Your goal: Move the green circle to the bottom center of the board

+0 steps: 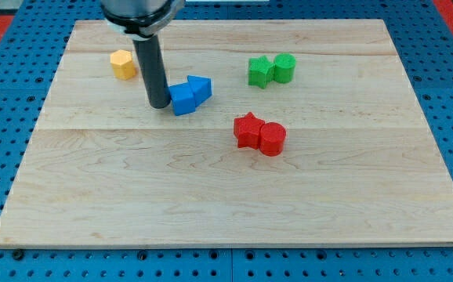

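Nothing is done yet: my tip (159, 104), a bare rod without fingers, touches the blue blocks (189, 95), well apart from the green circle (284, 68); next, reach its top side.

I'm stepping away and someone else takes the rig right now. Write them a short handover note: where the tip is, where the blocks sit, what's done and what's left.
My tip: down on the board, at the view's upper left, right against the left side of the blue blocks; yellow block lies up and left of it.
Green circle: upper right of centre, touching the green star on its left.
Red star and red circle: touching, near mid-board, below the green pair.
Done: nothing visible; the green circle is nowhere near bottom centre.
Left: bring the tip over above the green circle, push it down, probably skirting the red pair.
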`<state>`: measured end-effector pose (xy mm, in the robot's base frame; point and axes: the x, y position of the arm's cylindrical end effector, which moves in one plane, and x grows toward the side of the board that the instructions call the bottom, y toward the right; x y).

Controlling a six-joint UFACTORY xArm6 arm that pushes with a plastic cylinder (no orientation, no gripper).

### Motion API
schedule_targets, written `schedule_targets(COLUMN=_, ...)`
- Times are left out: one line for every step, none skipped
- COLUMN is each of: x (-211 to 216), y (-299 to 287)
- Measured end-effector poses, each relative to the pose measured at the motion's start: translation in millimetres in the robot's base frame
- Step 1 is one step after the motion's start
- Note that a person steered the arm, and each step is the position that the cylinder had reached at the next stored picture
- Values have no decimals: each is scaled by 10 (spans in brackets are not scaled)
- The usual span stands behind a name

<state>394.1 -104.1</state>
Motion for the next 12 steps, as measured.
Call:
schedule_targets(x=94, y=-615)
schedule_targets(x=375, y=-1044)
schedule_targets(x=458, y=-227)
schedule_targets(x=298, y=391)
schedule_targets(x=242, y=894)
schedule_targets(x=-29, y=1327)
schedule_targets(x=-359, y=1178)
schedule_targets(x=-669, y=1230)
schedule_targets(x=-929, y=1611)
schedule_targets(x=-1029, y=2169)
schedule_targets(x=-1032, y=2617)
schedule_targets(x=-755, y=2664)
